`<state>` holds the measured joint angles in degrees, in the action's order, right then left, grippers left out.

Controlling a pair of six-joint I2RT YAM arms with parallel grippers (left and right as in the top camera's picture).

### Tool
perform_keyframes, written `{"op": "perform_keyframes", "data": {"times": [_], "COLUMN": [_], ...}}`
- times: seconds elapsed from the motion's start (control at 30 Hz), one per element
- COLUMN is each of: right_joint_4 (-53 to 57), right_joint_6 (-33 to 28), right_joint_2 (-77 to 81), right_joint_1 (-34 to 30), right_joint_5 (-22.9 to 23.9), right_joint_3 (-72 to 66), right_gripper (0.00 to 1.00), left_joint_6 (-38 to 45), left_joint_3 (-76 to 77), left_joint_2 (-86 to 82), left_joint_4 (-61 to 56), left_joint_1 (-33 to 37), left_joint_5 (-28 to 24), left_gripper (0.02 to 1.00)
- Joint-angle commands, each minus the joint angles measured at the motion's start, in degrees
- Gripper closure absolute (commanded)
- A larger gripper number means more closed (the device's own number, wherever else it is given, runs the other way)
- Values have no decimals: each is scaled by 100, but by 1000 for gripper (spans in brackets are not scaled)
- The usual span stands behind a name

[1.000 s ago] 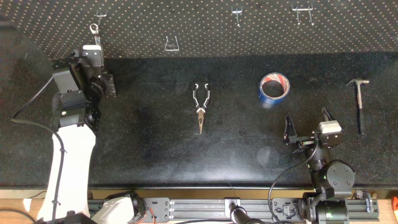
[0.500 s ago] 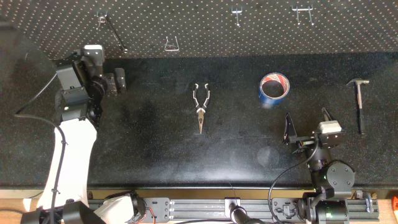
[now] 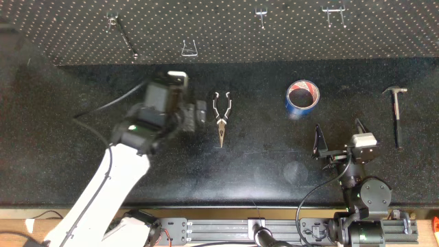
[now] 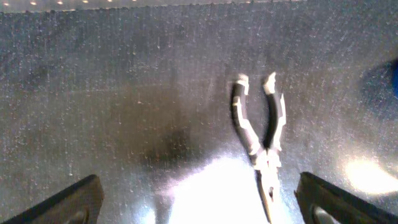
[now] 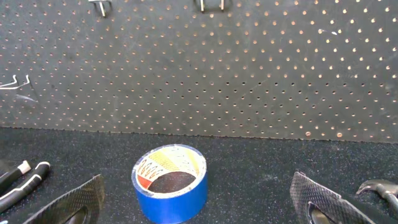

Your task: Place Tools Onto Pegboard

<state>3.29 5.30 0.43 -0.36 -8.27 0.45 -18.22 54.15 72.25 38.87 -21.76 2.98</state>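
Black-and-white-handled pliers (image 3: pixel 221 116) lie on the black mat, tips pointing to the front edge. My left gripper (image 3: pixel 199 113) hovers just left of them, open and empty; in its wrist view the pliers (image 4: pixel 258 143) lie ahead between the wide-apart fingers (image 4: pixel 74 199), nearer the right one. A wrench (image 3: pixel 125 36) hangs from a hook at the pegboard's (image 3: pixel 226 27) left end. A blue tape roll (image 3: pixel 302 96) and a hammer (image 3: pixel 396 113) lie further right. My right gripper (image 3: pixel 338 139) rests open near the front right, facing the tape roll (image 5: pixel 171 183).
Bare hooks stick out of the pegboard: a wire loop (image 3: pixel 190 49), a small hook (image 3: pixel 260 14) and a double hook (image 3: pixel 333 14). The right wrist view catches the hammer head (image 5: pixel 376 186) and the pliers' handle ends (image 5: pixel 18 174).
The left gripper drew back from the pegboard, leaving the wrench hanging on its hook, then swung right across the mat to beside the pliers. The right arm stayed still.
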Motion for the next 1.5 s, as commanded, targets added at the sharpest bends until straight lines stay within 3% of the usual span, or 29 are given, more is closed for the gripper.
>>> {"op": "perform_keyframes", "data": {"times": [0.03,0.17,0.43,0.67,0.97,1.5], "right_joint_4": [33,33,33,33,33,33], "right_joint_6": [-44,-44,-44,-44,-42,-44], "right_joint_2": [-37,-37,-37,-37,-37,-37], "right_joint_1": [35,35,35,35,35,35], "right_joint_5": [33,33,31,31,33,31], "right_joint_3": [-22,-22,-22,-22,-22,-22], "right_gripper": [25,25,25,25,25,25], "left_joint_6": [-1482,-1482,-1145,-841,-828,-1045], "left_joint_3": [1139,2389,2538,2570,2570,2568], "left_joint_2": [1108,2601,3523,4103,4181,4524], "left_joint_4": [647,894,1045,841,579,634], "left_joint_1": [-962,-977,-612,-595,-595,-605], "left_joint_5": [433,-299,-634,-616,96,-516], "left_gripper": [23,23,23,23,23,23]}}
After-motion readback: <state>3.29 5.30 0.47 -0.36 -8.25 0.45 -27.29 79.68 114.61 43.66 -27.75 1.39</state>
